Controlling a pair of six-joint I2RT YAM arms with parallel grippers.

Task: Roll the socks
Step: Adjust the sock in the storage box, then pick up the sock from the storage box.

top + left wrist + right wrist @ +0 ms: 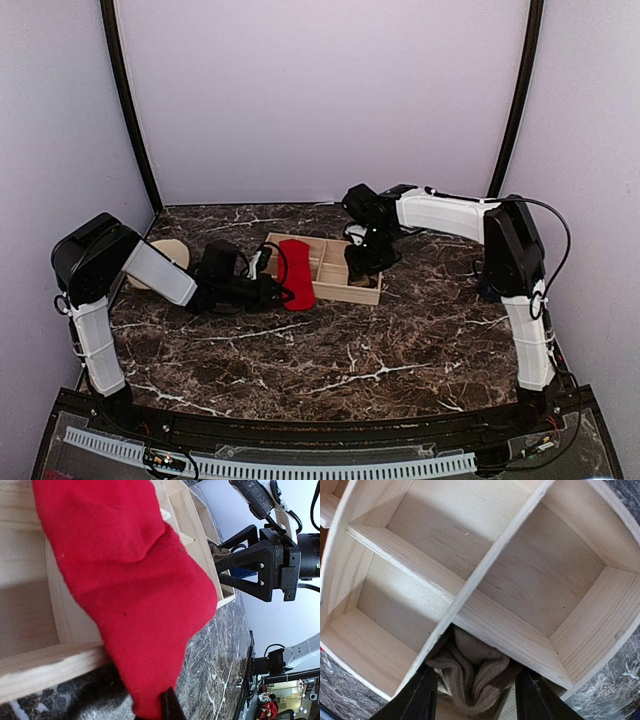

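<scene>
Left gripper (273, 290) is clamped tight on the tip of the red sock (297, 275); the sock hangs draped over the front rim of the wooden divided tray (345, 293), part inside, part trailing onto the dark marble table (350, 350). Over on the right, the right gripper (365, 262) points down into a right-hand compartment, jaws spread wide; the tan-brown sock (470, 680) sits bunched in that compartment between the black fingers (417, 700). A round beige disc (165, 252) lies by the left arm, well apart from the tray.
</scene>
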